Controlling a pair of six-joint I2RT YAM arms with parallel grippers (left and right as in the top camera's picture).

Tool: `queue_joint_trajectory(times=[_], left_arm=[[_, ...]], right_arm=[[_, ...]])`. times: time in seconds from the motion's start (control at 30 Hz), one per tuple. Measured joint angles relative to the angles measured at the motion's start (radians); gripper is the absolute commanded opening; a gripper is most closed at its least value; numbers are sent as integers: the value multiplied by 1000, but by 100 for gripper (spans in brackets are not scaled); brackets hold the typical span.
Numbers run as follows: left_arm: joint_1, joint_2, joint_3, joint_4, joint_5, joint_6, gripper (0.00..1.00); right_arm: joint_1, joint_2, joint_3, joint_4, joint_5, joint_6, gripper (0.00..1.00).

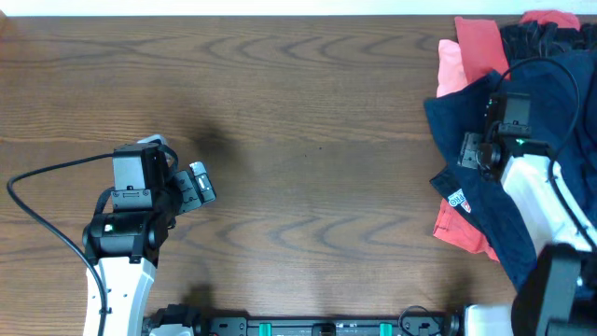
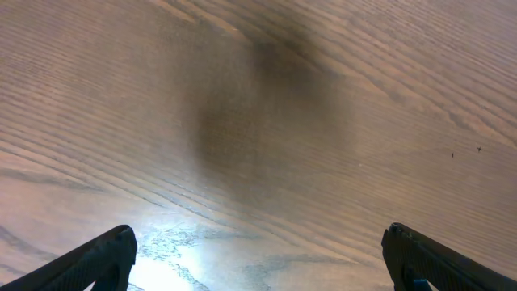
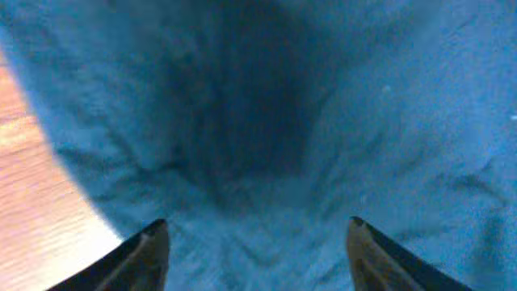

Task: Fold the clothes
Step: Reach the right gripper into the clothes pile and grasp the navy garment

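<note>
From overhead, the clothes [image 1: 508, 121] lie heaped at the 2 to 4 o'clock side of the table [image 1: 308, 112]. A wide navy piece [image 1: 466, 117] sprawls over the rest. A red piece [image 1: 478, 45] and a pink piece [image 1: 450, 70] peek out at its 11 o'clock edge, and a black piece [image 1: 546, 39] is bunched at the far 1 o'clock corner. More red cloth shows from under the navy hem at 7 to 8 o'clock, just beside a small white label [image 1: 455, 199]. The right claw [image 1: 473, 151] sits over the navy piece near its 9 o'clock edge, with its white arm running off toward 5 o'clock. The left claw [image 1: 199, 184] is at the table's 8 o'clock, well apart from the clothes, pointing toward 3 o'clock over bare wood. In the left wrist view, the two dark fingers [image 2: 101, 257] stand at the bottom corners, spread wide, with only wood grain, a soft shadow and a bright glare patch between them – they grip nothing. In the right wrist view, navy cloth fills almost everything, creased and darker in a fold at the middle, and a wedge of table shows at 8 o'clock. The fingers [image 3: 149, 249] are spread apart at the bottom edge with the cloth lying across the gap. Whether the tips touch the fabric or hang just above it, I cannot tell.
</note>
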Motion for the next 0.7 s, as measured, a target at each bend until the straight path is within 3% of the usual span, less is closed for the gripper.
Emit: queue_joint_trajectory(times=[0.1,0.3,0.43,0.53,0.7], left_arm=[[0,0,0,0,0,0,98],[0,0,0,0,0,0,98],[0,0,0,0,0,0,98],[0,0,0,0,0,0,98],[0,0,0,2,0,0,98]], right_arm=[[-4,50,0,6,14,11,58],[-4,119,0,29,20,21,58],[-5,151,0,36,22,24,37],[-6,160,0,42,24,27,11],[-7,160,0,50,30,37,2]])
